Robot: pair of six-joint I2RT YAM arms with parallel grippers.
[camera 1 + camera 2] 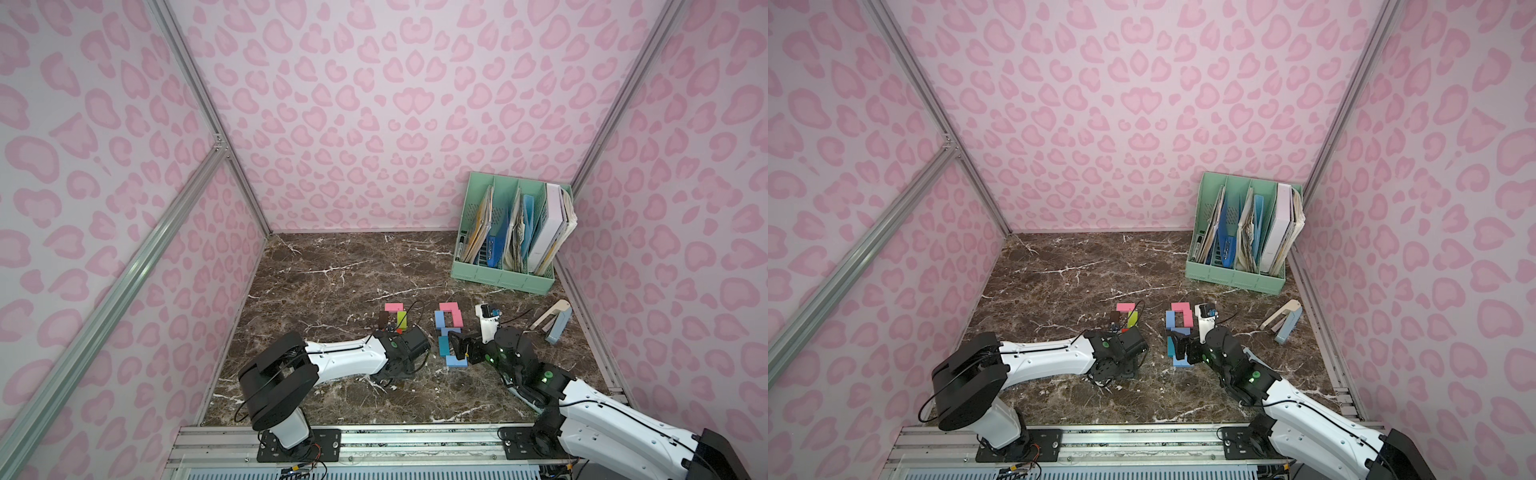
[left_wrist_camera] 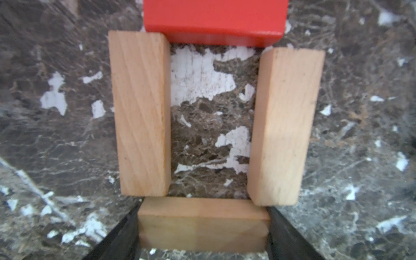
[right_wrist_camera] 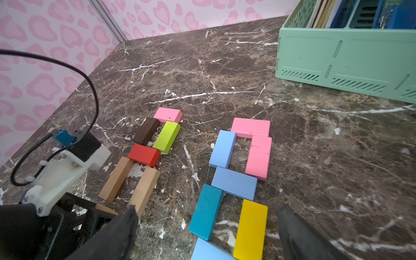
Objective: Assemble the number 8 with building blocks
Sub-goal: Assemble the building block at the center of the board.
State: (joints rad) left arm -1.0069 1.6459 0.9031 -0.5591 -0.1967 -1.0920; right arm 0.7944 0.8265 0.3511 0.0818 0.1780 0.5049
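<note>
Two groups of building blocks lie flat on the marble table. The left group has pink (image 3: 168, 114), dark brown (image 3: 146, 131), green (image 3: 167, 136) and red (image 2: 215, 20) blocks and two tan side blocks (image 2: 140, 112) (image 2: 284, 126). My left gripper (image 2: 203, 225) is shut endwise on a third tan block (image 2: 202, 216) lying across their near ends. The right group forms two loops: pink (image 3: 250, 127), light blue (image 3: 222, 148), pink (image 3: 258, 157), light blue (image 3: 234, 183), teal (image 3: 206, 211), yellow (image 3: 249, 229), light blue (image 3: 209, 251). My right gripper (image 3: 207, 208) hangs open over its near loop.
A mint green file holder (image 1: 505, 278) full of folders stands at the back right. A beige and pale blue object (image 1: 557, 322) lies right of the blocks. Pink patterned walls close in three sides; a metal rail (image 1: 415, 440) runs along the front.
</note>
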